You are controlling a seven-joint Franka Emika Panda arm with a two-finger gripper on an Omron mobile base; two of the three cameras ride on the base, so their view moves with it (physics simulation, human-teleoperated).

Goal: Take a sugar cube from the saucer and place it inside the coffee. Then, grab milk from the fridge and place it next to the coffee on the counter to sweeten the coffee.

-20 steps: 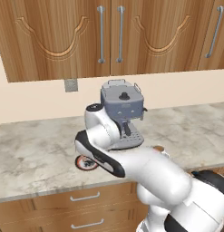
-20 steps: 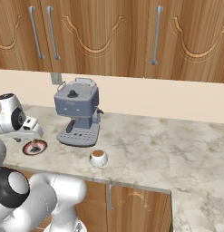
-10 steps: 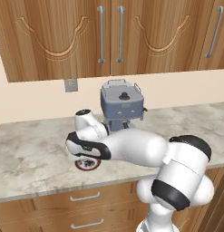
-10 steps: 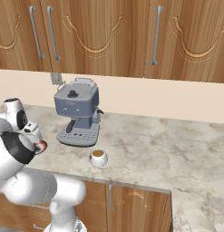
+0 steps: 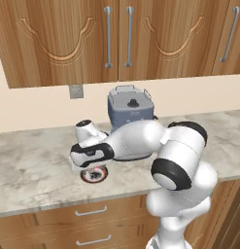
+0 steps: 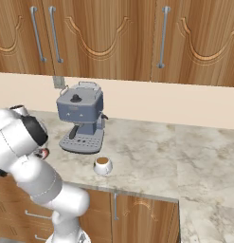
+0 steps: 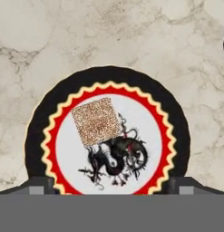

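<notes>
Sugar cube (image 7: 96, 121) is lying on the saucer (image 7: 36, 122), straight below my gripper (image 7: 111, 183), whose jaws are standing wide apart and holding nothing.

Going left to right in the hand view, I am seeing the saucer's black edge, its red and yellow scalloped ring, then the speckled brown cube sitting upper left on the pale centre, just touching a dark dragon picture (image 7: 115, 159) to its lower right, with my two fingertips (image 7: 36, 185) showing low at either side of the dish. In the left base view my arm is reaching left over the counter (image 5: 29, 165) and hanging low over the saucer (image 5: 94, 175). In the right base view the coffee machine (image 6: 81, 118) is standing behind the coffee (image 6: 103, 165), well to the right of my arm.
</notes>
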